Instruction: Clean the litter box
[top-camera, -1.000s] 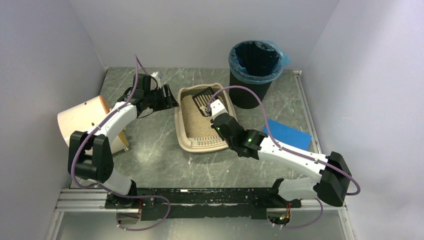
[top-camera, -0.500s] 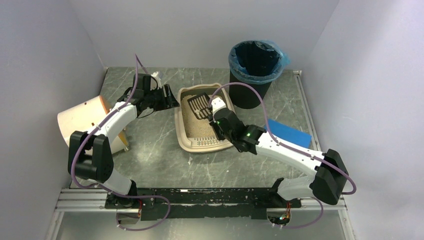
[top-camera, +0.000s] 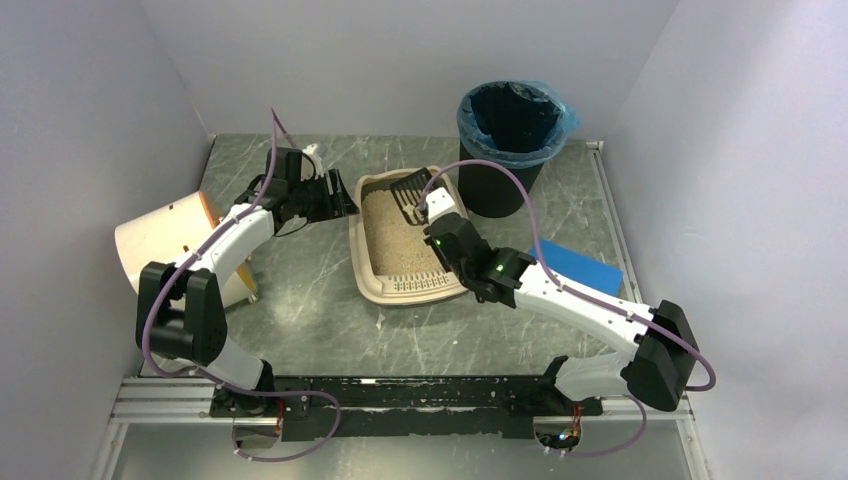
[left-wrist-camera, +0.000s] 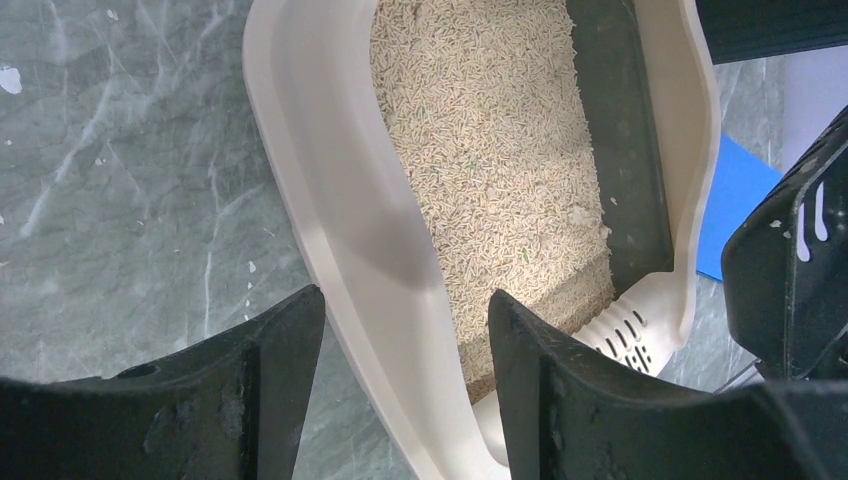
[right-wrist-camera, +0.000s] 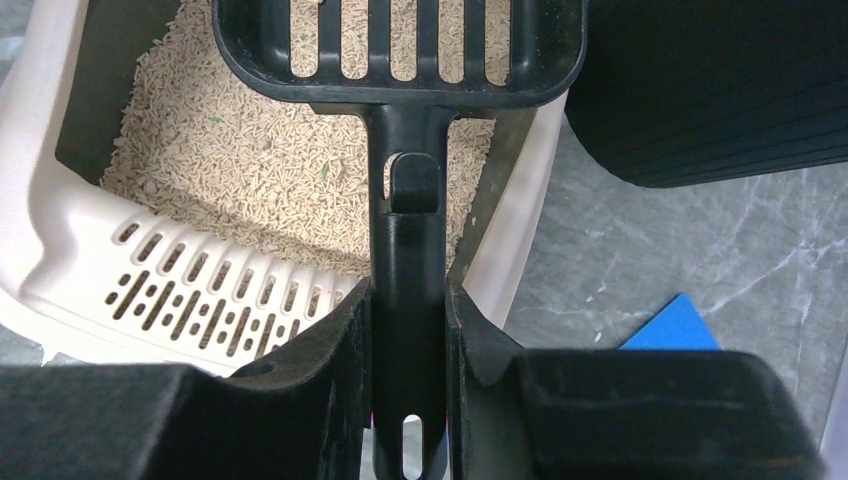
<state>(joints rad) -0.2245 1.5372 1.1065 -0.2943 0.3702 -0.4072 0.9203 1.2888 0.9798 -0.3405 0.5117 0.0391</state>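
At the middle of the grey marbled table (top-camera: 300, 320), the beige litter box (top-camera: 356, 245) sits with its slotted grate lip toward the arms, tan litter spread across its floor. Over its far end hangs a black slotted scoop (top-camera: 408, 190), its handle clamped tight in the right gripper (right-wrist-camera: 408, 300). The left gripper (left-wrist-camera: 400, 320) stands with jaws apart astride the box's left wall; whether they press on it cannot be told. Just beyond the box stands a black bin (top-camera: 510, 140) with a blue liner. A blue pad (top-camera: 575, 265) lies to the right, and a cream drum (top-camera: 165, 245) lies tipped at far left.
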